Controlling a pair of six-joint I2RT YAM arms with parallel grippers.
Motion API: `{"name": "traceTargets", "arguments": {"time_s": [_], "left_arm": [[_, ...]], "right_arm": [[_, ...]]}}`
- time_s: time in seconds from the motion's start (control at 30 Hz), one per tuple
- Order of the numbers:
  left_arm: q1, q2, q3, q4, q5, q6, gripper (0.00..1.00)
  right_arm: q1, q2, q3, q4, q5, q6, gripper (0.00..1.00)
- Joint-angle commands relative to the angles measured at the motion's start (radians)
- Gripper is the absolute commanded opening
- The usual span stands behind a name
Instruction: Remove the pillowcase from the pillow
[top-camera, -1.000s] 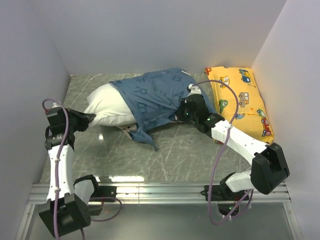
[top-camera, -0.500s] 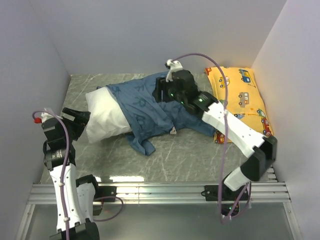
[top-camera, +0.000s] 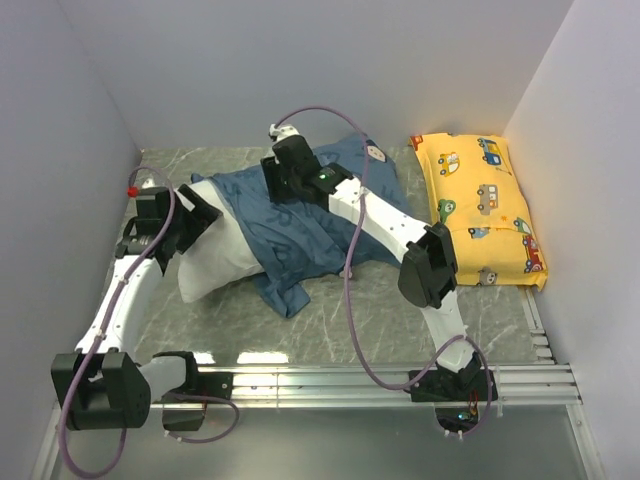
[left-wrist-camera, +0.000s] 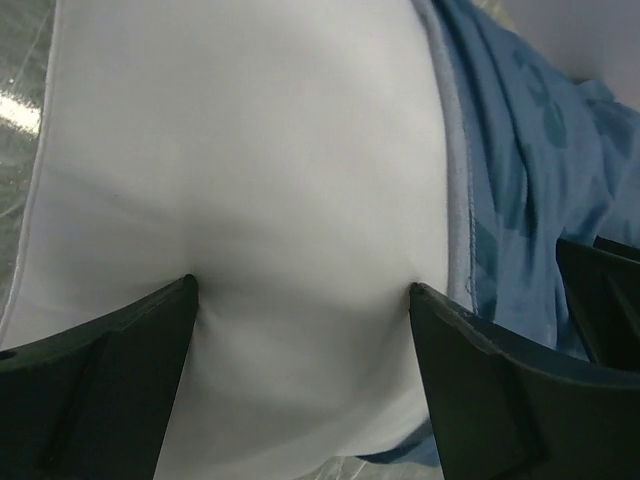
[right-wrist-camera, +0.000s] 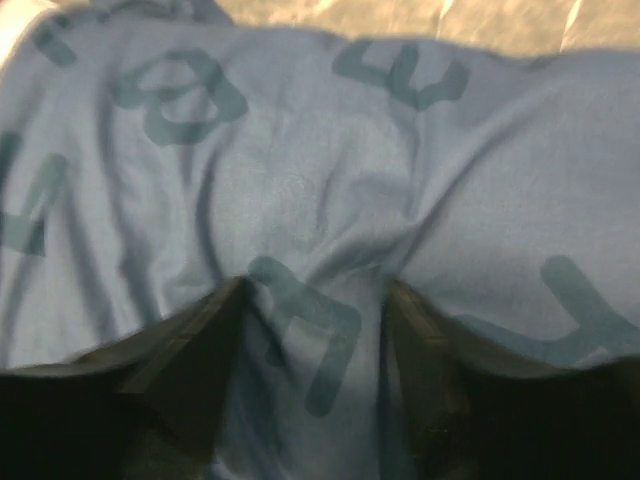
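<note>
The white pillow (top-camera: 205, 262) lies at the left of the table, its left half bare. The dusty-blue pillowcase (top-camera: 320, 215) covers its right half and trails off as a loose flap (top-camera: 285, 290). My left gripper (top-camera: 203, 214) is open, its wide jaws pressed down on the bare pillow (left-wrist-camera: 250, 150) beside the case hem (left-wrist-camera: 455, 200), and white fabric bulges in the left gripper (left-wrist-camera: 302, 288). My right gripper (top-camera: 276, 186) is on the case just right of the hem. In the right wrist view the right gripper (right-wrist-camera: 315, 285) is open astride a raised fold of pillowcase (right-wrist-camera: 300, 180).
A smaller yellow car-print pillow (top-camera: 485, 205) lies along the right wall. White walls close in the left, back and right sides. A metal rail (top-camera: 320, 380) runs along the near edge by the arm bases. The right arm (top-camera: 380, 225) stretches across the pillowcase.
The right arm swung left from the case's right end to near its hem. The left gripper opened and moved from the pillow's left corner onto its top.
</note>
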Motion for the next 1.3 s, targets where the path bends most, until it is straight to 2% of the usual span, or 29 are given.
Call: {"name": "traceTargets", "arguments": {"time_s": [0.0, 0.03, 0.1, 0.13, 0.17, 0.27, 0.3, 0.33, 0.4, 0.53, 0.7, 0.73, 0.8, 0.87, 1.03, 1.1, 1.2, 1.23, 1.27], "left_arm": [[-0.007, -0.015, -0.047, 0.073, 0.004, -0.025, 0.90], [-0.007, -0.018, -0.070, 0.073, -0.003, -0.033, 0.89], [-0.006, -0.023, -0.090, 0.093, -0.016, -0.042, 0.86], [-0.007, -0.014, -0.102, 0.101, -0.013, -0.045, 0.84], [-0.007, -0.006, -0.107, 0.107, -0.004, -0.047, 0.82], [-0.007, 0.040, -0.119, 0.138, 0.016, -0.050, 0.53], [-0.007, 0.052, -0.124, 0.145, 0.024, -0.056, 0.39], [-0.006, 0.066, -0.133, 0.156, 0.023, -0.053, 0.16], [-0.003, 0.104, -0.141, 0.165, 0.027, -0.055, 0.00], [0.026, 0.104, -0.174, 0.176, 0.006, -0.070, 0.00], [0.157, 0.017, -0.220, 0.128, -0.016, -0.062, 0.00], [0.178, -0.018, -0.239, 0.130, -0.002, -0.061, 0.00], [0.238, -0.046, -0.259, 0.122, 0.018, -0.058, 0.00], [0.264, -0.070, -0.274, 0.118, 0.033, -0.055, 0.00], [0.269, -0.090, -0.277, 0.150, 0.096, -0.069, 0.00], [0.269, -0.097, -0.267, 0.156, 0.122, -0.059, 0.00], [0.267, -0.098, -0.231, 0.145, 0.139, -0.027, 0.00], [0.266, -0.103, -0.213, 0.132, 0.138, -0.021, 0.00], [0.267, -0.104, -0.208, 0.130, 0.139, -0.016, 0.00]], "right_arm": [[-0.001, -0.048, -0.098, 0.000, 0.018, 0.016, 0.53], [-0.003, -0.076, -0.128, 0.035, 0.017, 0.025, 0.36], [-0.017, -0.094, -0.180, 0.054, 0.002, 0.063, 0.17], [-0.026, -0.103, -0.191, 0.063, -0.020, 0.078, 0.04], [-0.038, -0.108, -0.203, 0.069, -0.041, 0.101, 0.00], [-0.044, -0.139, -0.244, 0.092, -0.058, 0.109, 0.00], [-0.047, -0.145, -0.248, 0.091, -0.052, 0.106, 0.00], [-0.052, -0.156, -0.245, 0.080, -0.042, 0.105, 0.00], [-0.076, -0.182, -0.251, 0.074, -0.043, 0.105, 0.00], [-0.159, -0.234, -0.272, 0.065, -0.058, 0.120, 0.00], [-0.326, -0.307, -0.324, 0.042, -0.057, 0.177, 0.00], [-0.386, -0.317, -0.336, 0.051, -0.075, 0.203, 0.00], [-0.428, -0.337, -0.367, 0.060, -0.127, 0.224, 0.00], [-0.448, -0.343, -0.381, 0.074, -0.143, 0.233, 0.00], [-0.403, -0.363, -0.422, 0.100, -0.207, 0.211, 0.01], [-0.376, -0.373, -0.430, 0.090, -0.212, 0.195, 0.07], [-0.339, -0.427, -0.453, 0.089, -0.171, 0.157, 0.32], [-0.307, -0.447, -0.459, 0.082, -0.155, 0.139, 0.46], [-0.292, -0.467, -0.467, 0.077, -0.105, 0.134, 0.52]]}}
